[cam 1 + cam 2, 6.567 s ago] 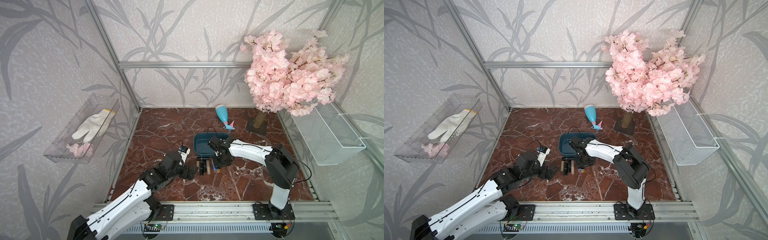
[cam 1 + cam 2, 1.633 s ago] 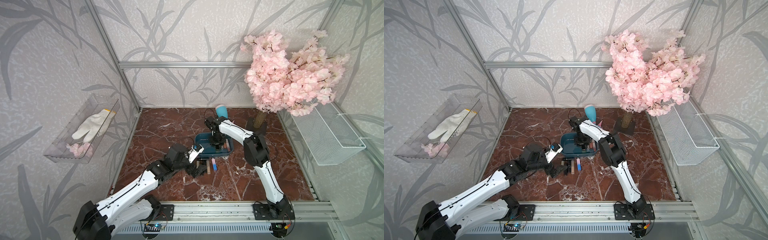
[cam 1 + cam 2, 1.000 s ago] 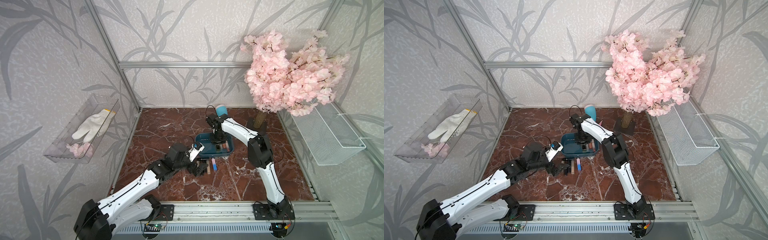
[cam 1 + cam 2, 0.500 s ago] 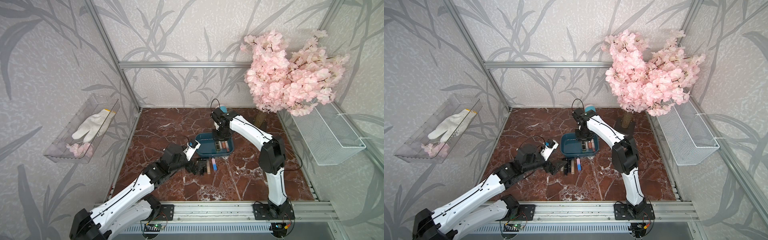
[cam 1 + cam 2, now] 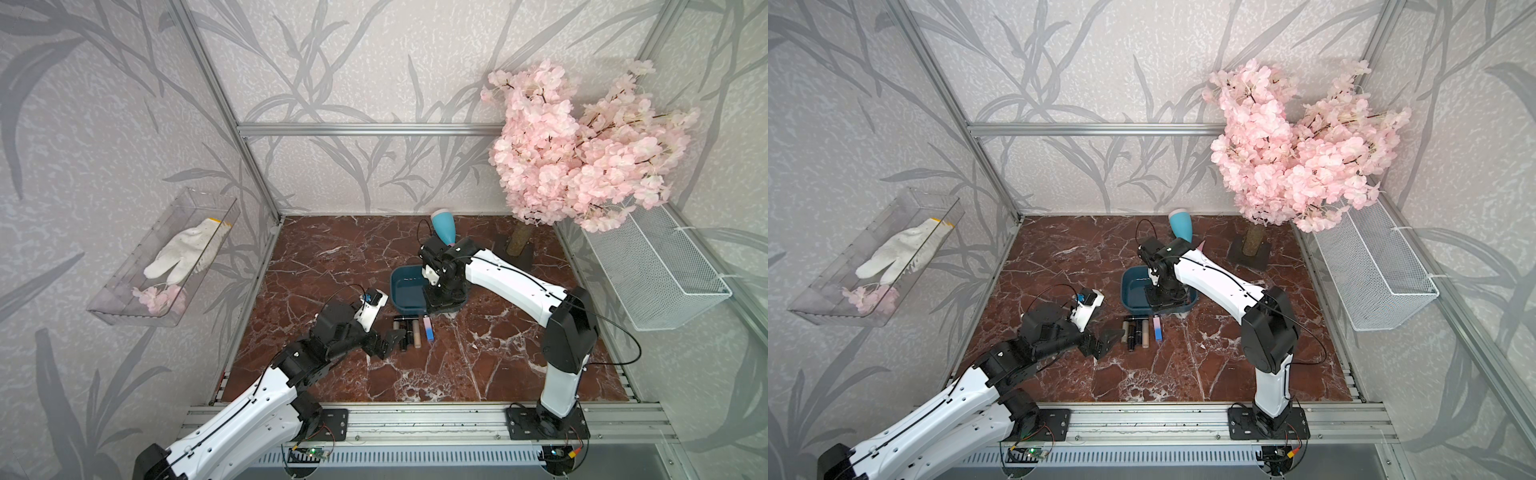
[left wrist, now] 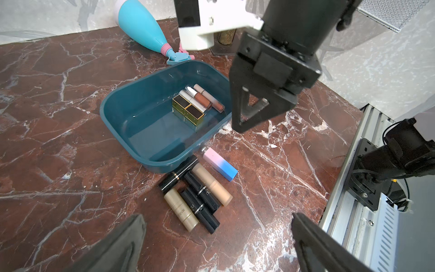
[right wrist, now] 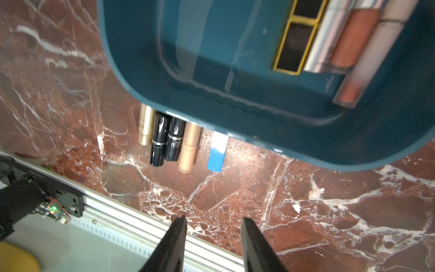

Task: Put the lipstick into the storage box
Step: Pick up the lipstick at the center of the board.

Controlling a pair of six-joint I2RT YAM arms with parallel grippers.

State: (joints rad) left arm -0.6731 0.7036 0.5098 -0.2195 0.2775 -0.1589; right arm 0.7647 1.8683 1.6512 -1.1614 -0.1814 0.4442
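And the right gripper (image 7: 213,220) is clear of its load: fingers parted, nothing between them, fully released. Half a second back it hung over the far edge of the storage box (image 6: 150,134). Now it has drawn back toward its own base and hovers above the box's near end, its elbow swung closer to the rail. Right beneath it, and hidden from both top views by the gripper itself, a cluster of lipsticks (image 6: 195,103) lies side by side on the box floor against one wall. Several seconds ago this same gripper was down at the table row instead.

Over to the left gripper (image 6: 217,217): wide open, empty, raised a little since the last look, well above the marble table (image 6: 58,117). Just ahead of its fingertips sits the row of lipsticks (image 6: 197,197), packed together outside the box, their far ends up by its outer wall. The pink-and-blue one (image 6: 220,164) lies on the side nearer the right gripper.
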